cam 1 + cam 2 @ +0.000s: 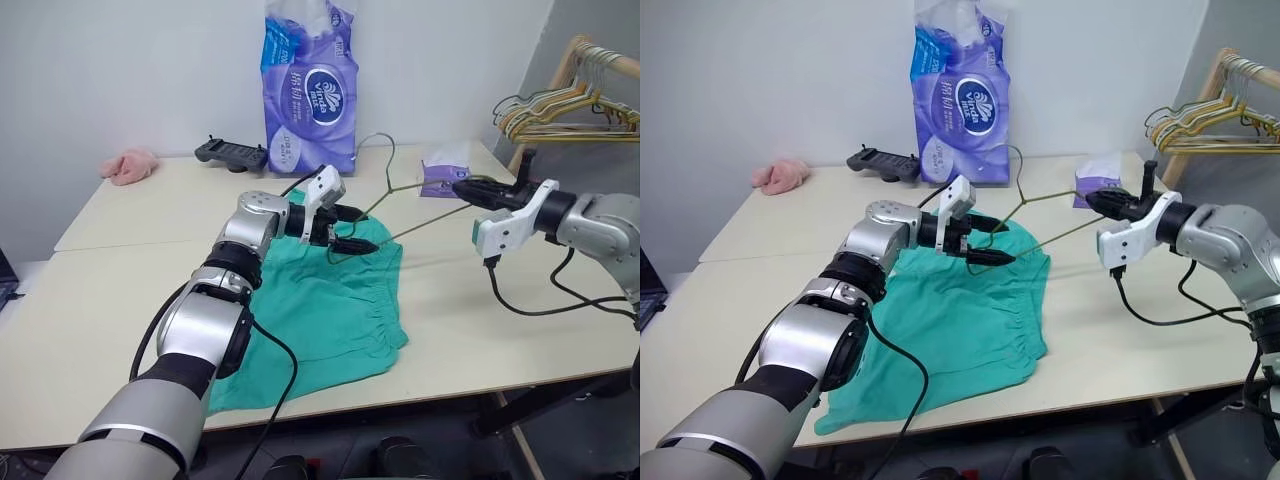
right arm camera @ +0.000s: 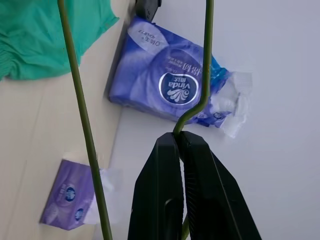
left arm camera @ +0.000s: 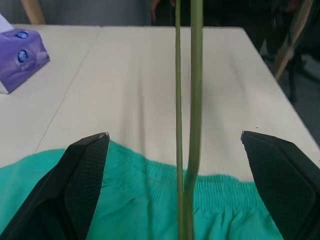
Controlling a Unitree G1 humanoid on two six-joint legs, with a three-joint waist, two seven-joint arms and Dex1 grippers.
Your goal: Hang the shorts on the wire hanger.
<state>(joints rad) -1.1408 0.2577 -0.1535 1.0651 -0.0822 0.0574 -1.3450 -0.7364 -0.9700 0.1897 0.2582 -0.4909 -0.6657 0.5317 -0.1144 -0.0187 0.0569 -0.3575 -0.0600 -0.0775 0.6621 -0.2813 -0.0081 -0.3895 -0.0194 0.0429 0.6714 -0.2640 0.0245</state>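
The shorts (image 1: 320, 310) are lying flat on the worktop (image 1: 120, 300), with one leg reaching to its near edge and the gathered waistband turned toward the right side. One wire hanger (image 1: 400, 205) is hanging in the air above the waistband, tilted, with its hook pointing up toward the wall.

The right gripper (image 2: 179, 145) is holding this wire hanger: its jaws are pressing tight together on the wire close to the bend. The left gripper (image 1: 350, 228) is hovering just above the waistband of the shorts, and its jaws are standing wide apart. In the left wrist view two lines of the hanger's wire are passing between the two black fingers (image 3: 82, 175) without touching them, and the jaws are gripping nothing.

On the worktop there are also one big purple tissue pack (image 1: 312, 90) standing against the wall, one small purple tissue packet (image 1: 440, 178) near the right gripper, one black controller (image 1: 232, 153) and one pink fluffy cloth (image 1: 130, 165) at the far left. To the right of the worktop, a bunch of several wire hangers (image 1: 565, 110) is hanging on a wooden frame (image 1: 565, 60).
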